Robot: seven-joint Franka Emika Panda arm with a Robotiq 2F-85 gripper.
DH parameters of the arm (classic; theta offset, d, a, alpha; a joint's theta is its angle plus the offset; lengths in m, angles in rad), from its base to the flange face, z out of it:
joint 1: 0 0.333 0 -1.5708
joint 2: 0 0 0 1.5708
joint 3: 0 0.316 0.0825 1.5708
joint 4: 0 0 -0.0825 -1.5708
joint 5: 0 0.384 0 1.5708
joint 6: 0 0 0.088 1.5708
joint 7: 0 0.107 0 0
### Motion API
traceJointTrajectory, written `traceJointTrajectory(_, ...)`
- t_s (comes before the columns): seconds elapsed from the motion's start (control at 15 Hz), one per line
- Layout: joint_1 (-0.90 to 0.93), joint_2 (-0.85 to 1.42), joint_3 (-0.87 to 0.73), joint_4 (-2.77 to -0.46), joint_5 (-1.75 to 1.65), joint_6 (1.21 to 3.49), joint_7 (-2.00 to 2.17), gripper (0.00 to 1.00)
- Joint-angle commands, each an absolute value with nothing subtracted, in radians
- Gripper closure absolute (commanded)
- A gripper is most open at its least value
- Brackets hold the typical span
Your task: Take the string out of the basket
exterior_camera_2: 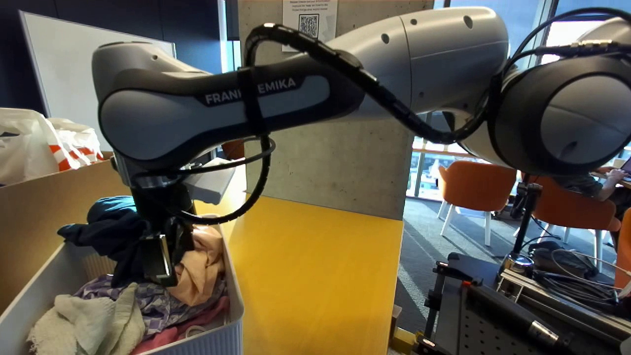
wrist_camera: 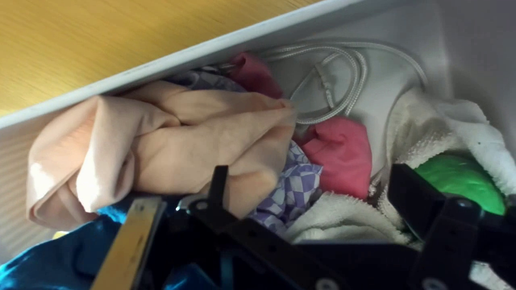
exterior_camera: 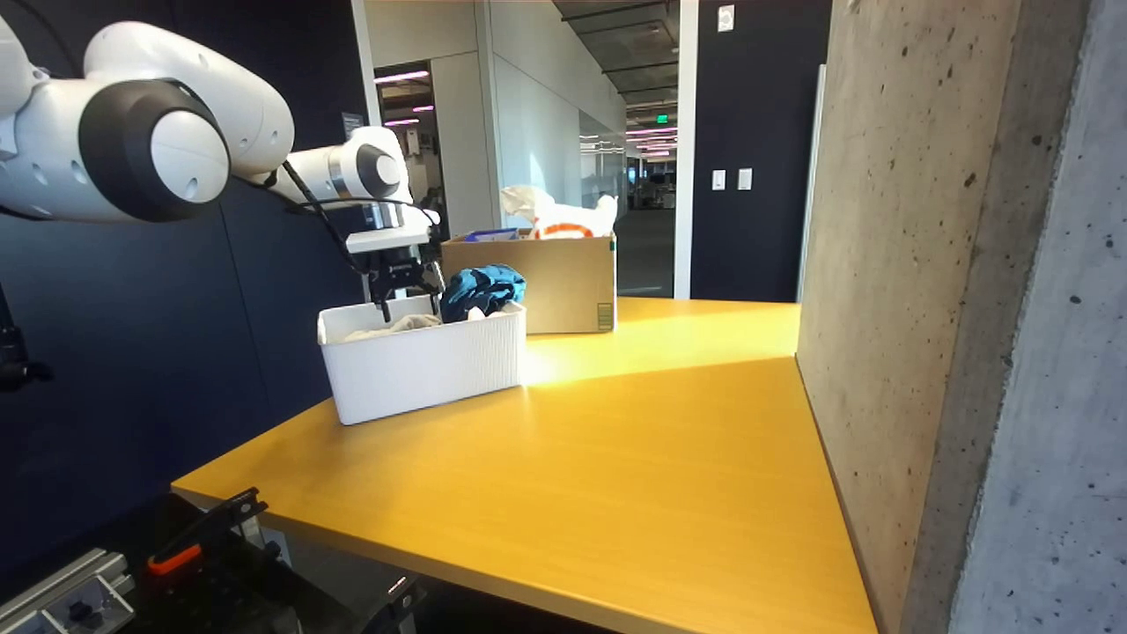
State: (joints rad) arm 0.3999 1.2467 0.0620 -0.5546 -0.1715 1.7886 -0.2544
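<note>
The string (wrist_camera: 364, 76) is a thin whitish cord, loosely coiled on the basket floor along one wall in the wrist view. Its ends run under a pink cloth and a white towel. A small loop of the string (exterior_camera_2: 193, 328) shows in an exterior view. The white basket (exterior_camera: 423, 374) stands on the table and also shows in an exterior view (exterior_camera_2: 235, 291) and the wrist view (wrist_camera: 177, 56). My gripper (exterior_camera: 410, 308) is open and empty, pointing down at the basket's opening. In the wrist view, its fingers (wrist_camera: 309, 169) are apart over the cloths, away from the coil.
In the basket lie a peach cloth (wrist_camera: 217, 133), a pink cloth (wrist_camera: 342, 157), a white towel (wrist_camera: 342, 217), a green item (wrist_camera: 463, 181) and a dark blue bundle (exterior_camera: 482, 291). A cardboard box (exterior_camera: 528, 282) stands close beside the basket. A concrete wall (exterior_camera: 916, 264) borders the yellow table (exterior_camera: 616, 458).
</note>
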Motion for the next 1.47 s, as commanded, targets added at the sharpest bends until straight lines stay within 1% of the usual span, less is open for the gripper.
traceJointTrajectory(0.0,0.396,1.337,0.072,-0.435,-0.164,1.750,-0.368,0.00)
traceJointTrajectory(0.33,0.376,1.395,0.078,-0.402,-0.149,1.692,-0.472,0.00)
traceJointTrajectory(0.6,0.355,1.425,0.075,-0.390,-0.145,1.601,-0.535,0.00)
traceJointTrajectory(0.73,0.344,1.412,0.072,-0.431,-0.148,1.605,-0.551,0.00)
traceJointTrajectory(1.4,0.343,1.424,0.058,-0.421,-0.159,1.619,-0.542,0.00)
